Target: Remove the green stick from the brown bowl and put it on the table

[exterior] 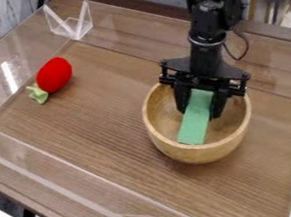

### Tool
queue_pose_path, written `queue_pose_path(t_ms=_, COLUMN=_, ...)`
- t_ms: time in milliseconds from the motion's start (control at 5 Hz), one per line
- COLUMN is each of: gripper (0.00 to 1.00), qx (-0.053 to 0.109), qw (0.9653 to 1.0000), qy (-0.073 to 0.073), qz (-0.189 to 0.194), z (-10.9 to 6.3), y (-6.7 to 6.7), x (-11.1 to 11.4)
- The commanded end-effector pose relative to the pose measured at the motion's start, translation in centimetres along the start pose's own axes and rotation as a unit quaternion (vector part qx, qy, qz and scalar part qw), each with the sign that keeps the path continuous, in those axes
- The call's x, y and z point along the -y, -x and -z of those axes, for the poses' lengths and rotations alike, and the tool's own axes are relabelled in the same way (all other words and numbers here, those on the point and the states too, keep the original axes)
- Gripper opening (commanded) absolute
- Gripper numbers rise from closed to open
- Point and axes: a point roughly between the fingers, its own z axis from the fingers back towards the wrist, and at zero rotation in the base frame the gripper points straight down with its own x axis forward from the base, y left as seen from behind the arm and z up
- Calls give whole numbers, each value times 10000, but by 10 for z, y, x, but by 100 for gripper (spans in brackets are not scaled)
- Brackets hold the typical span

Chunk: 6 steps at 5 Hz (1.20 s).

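Flat light-green rectangular stick (pixel 197 117) tilting inside the round light-tan wooden bowl (pixel 198 122)

The stick is leaning steeply, its upper end being pinched by the black gripper (pixel 204 91) above the bowl's far rim, its lower end hanging over the bowl's hollow. The thick-walled bowl is sitting upright on the dark-brown wood-grain tabletop (pixel 97 127), toward its right side.

You will find no text, label, brand, number or sign that can be read anywhere in this view. The dark-brown wood-grain tabletop (pixel 98 137) shows only its grain, and the round light-tan wooden bowl (pixel 181 146) standing on it carries no marking that you could make out at this size.
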Motion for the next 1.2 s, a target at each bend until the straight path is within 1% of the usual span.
queue_pose_path(t_ms=0, gripper=0, qx=324, qw=9992, qy=96, qz=-211, z=-20, y=-2, x=0)
queue_pose_path(t_ms=400, gripper=0, qx=306, qw=9994, qy=98, qz=-126, z=-33, y=-4, x=-4)
queue_pose_path(t_ms=600, gripper=0, qx=280, qw=9985, qy=87, qz=-473, z=-28, y=-8, x=3)
queue_pose_path(t_ms=800, gripper=0, qx=267, qw=9963, qy=82, qz=-814, z=-26, y=-11, x=10)
queue_pose_path(t_ms=1000, gripper=0, qx=252, qw=9967, qy=76, qz=-768, z=-31, y=-11, x=10)
